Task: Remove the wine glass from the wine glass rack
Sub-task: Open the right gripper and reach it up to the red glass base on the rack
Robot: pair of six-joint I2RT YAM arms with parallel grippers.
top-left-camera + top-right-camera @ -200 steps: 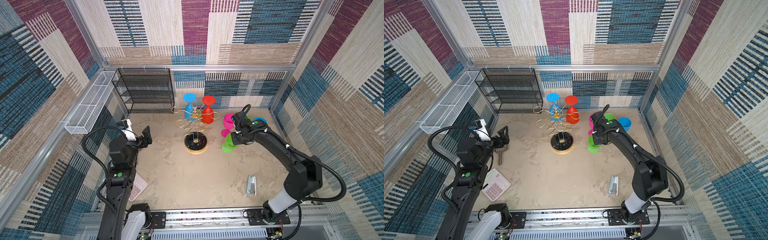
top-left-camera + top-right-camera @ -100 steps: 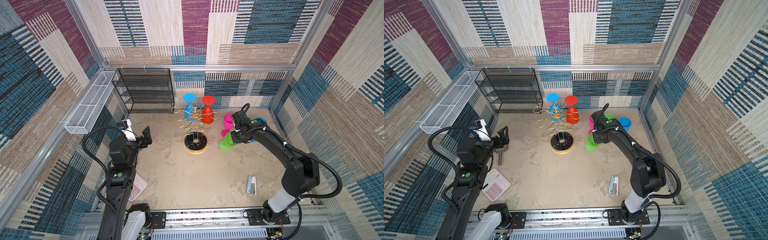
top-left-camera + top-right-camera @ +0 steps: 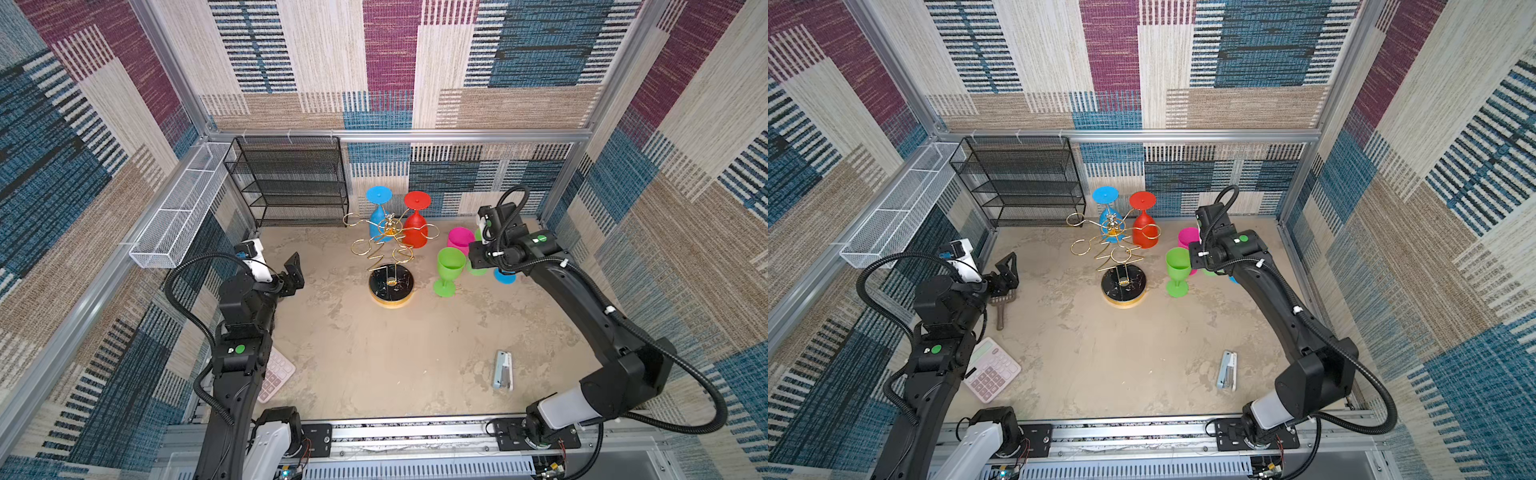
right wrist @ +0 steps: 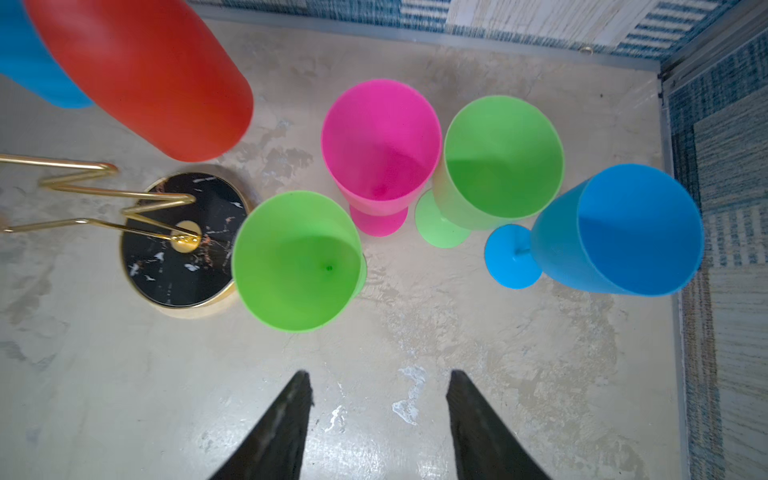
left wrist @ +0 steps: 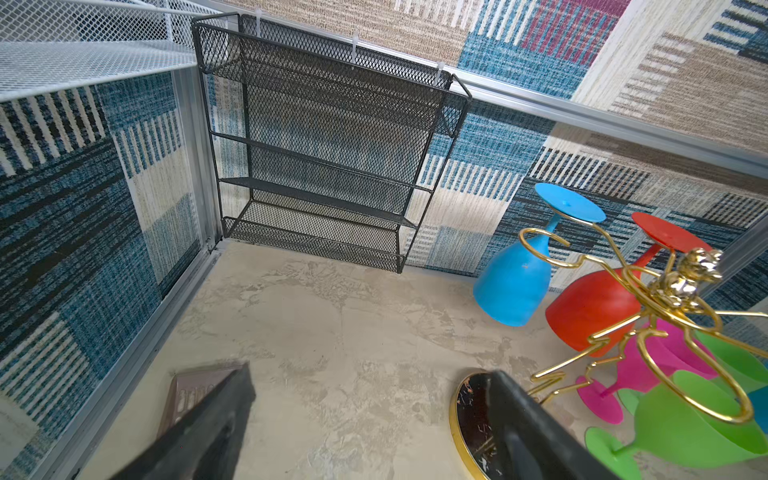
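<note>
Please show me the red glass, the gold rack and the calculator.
red glass (image 3: pixel 417 236), in a top view, on its bowl.
gold rack (image 3: pixel 380 287), in a top view, on its black base.
calculator (image 3: pixel 992 370), in a top view, on its keys.

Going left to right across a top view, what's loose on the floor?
calculator → wine glass rack → front green glass → stapler
</note>
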